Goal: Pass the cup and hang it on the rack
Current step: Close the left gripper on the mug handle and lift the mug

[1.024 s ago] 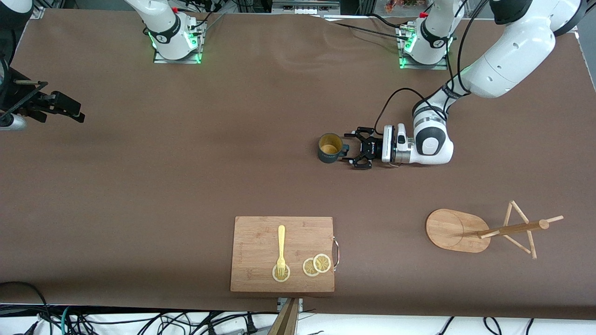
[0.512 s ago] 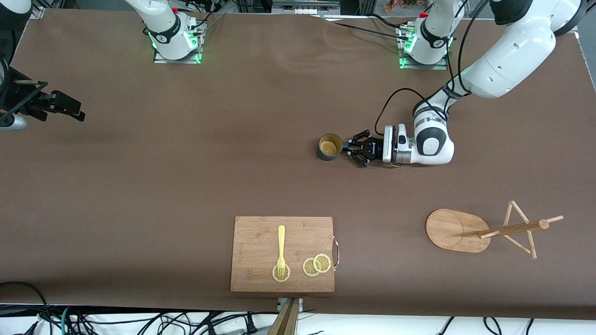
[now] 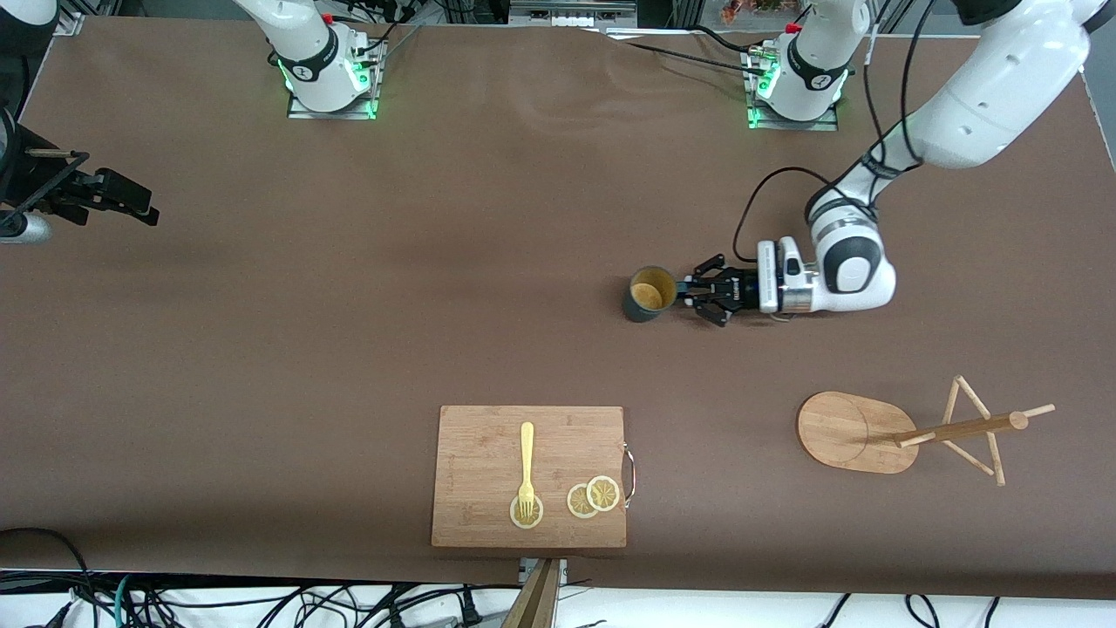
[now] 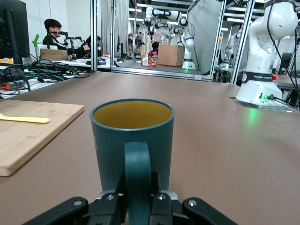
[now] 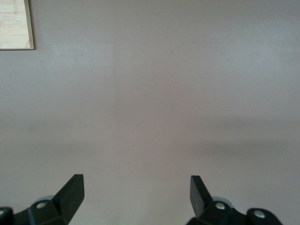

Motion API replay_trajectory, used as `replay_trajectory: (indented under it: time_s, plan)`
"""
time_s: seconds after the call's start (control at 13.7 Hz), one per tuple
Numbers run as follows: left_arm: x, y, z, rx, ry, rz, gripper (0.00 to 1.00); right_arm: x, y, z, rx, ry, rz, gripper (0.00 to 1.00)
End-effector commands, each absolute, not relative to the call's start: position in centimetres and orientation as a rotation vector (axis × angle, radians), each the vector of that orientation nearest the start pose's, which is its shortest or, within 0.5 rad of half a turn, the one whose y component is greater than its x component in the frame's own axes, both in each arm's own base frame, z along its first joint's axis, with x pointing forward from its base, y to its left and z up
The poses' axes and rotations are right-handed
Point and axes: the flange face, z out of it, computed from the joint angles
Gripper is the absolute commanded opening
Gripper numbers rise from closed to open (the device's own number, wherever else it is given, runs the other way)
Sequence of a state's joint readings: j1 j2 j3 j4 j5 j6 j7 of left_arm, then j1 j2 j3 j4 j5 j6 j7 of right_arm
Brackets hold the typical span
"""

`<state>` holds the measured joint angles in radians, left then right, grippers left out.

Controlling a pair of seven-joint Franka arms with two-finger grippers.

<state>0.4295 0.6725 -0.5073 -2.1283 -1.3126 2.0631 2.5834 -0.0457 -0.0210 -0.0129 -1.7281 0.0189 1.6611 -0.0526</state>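
The dark teal smooth-sided cup with a tan inside stands upright near the middle of the table; I cannot tell whether it touches the table. My left gripper is level with it and shut on its handle. In the left wrist view the cup fills the centre, with its handle clamped between my left gripper's fingers. The bamboo rack stands toward the left arm's end, nearer the front camera than the cup. My right gripper waits open and empty over the right arm's end of the table, and it also shows in the right wrist view.
A wooden cutting board lies near the table's front edge, bearing a yellow fork and lemon slices. The board also shows in the left wrist view and in the right wrist view.
My left gripper closed on the cup's handle, then carried the cup toward the left arm's end of the table. The right arm has not moved.
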Motion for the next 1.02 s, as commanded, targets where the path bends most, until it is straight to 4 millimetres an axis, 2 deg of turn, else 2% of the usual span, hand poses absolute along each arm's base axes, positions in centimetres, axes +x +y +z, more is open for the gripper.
replay_trajectory:
  time_s: [0.0, 0.15, 0.29, 0.44, 0.66, 0.73, 0.95]
  plan:
    - [48.3, -6.7, 17.5, 1.484, -1.281, 0.959, 0.00, 55.0, -2.7, 57.6, -3.118, -0.014, 0.077, 1.00]
    - [46.3, -2.1, 18.6, 1.565, -1.128, 0.915, 0.00, 55.1, -2.6, 57.7, -3.118, -0.016, 0.075, 1.00]
    - [45.5, 2.8, 19.1, 1.623, -0.964, 0.843, 0.00, 55.0, -2.6, 57.6, -3.116, -0.016, 0.079, 1.00]
    - [44.5, 6.6, 19.7, 1.647, -0.830, 0.727, 0.00, 55.1, -2.5, 57.6, -3.117, -0.016, 0.077, 1.00]
    - [43.5, 9.7, 20.5, 1.616, -0.650, 0.673, 0.00, 55.1, -2.7, 57.5, -3.115, -0.011, 0.081, 1.00]
    - [43.5, 10.0, 20.5, 1.591, -0.574, 0.628, 0.00, 55.1, -2.7, 57.5, -3.115, -0.011, 0.081, 1.00]
    - [45.1, 10.7, 21.8, 1.539, -0.477, 0.532, 0.00, 55.1, -2.7, 57.5, -3.113, -0.011, 0.081, 1.00]
